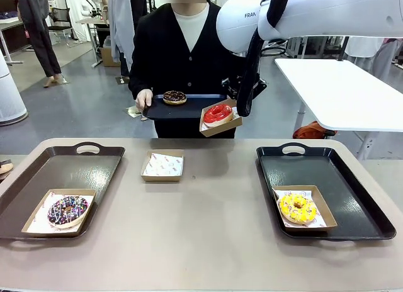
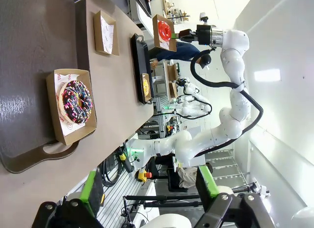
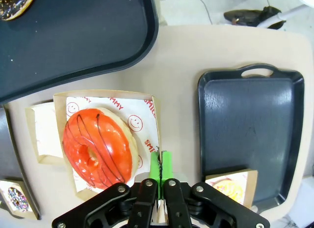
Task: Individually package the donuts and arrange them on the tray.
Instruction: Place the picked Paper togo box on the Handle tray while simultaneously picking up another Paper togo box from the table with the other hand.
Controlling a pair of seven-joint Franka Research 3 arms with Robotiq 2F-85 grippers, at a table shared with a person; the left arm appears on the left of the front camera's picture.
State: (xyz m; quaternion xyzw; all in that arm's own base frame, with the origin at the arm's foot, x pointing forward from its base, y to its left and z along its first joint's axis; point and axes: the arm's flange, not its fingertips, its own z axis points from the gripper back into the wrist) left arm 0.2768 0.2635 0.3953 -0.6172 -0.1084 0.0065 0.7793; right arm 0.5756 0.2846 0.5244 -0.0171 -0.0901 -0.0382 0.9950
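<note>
— What's in front of you, biggest first?

— The table (image 1: 201, 260), with a dark tray at each end: the left tray (image 1: 101, 169) and the right tray (image 1: 343, 172). At the far side a person holds a third tray (image 1: 189, 109) up with one hand (image 1: 144, 98).

— And the boxes?

— Four shallow cardboard ones. The empty box (image 1: 162, 165) sits on the bare table between the two trays. One near box (image 1: 34, 228) lies in the left tray, another box (image 1: 324, 210) in the right tray. The lifted box (image 3: 156, 122) hangs in the air just beside the person's tray, and that one is mine.

— Where are the donuts?

— The red donut (image 3: 98, 149) lies in the lifted box. The yellow donut (image 1: 297, 207) is boxed in the right tray, the sprinkled chocolate donut (image 1: 68, 211) boxed in the left. The other chocolate donut (image 1: 174, 97) rests unboxed on the person's tray.

— Your pincers?

— My right pincer (image 3: 160, 161) is pinched tight on the lifted box's rim. My left pincer (image 2: 149, 186) is spread wide, holding nothing, off the table's edge.
</note>
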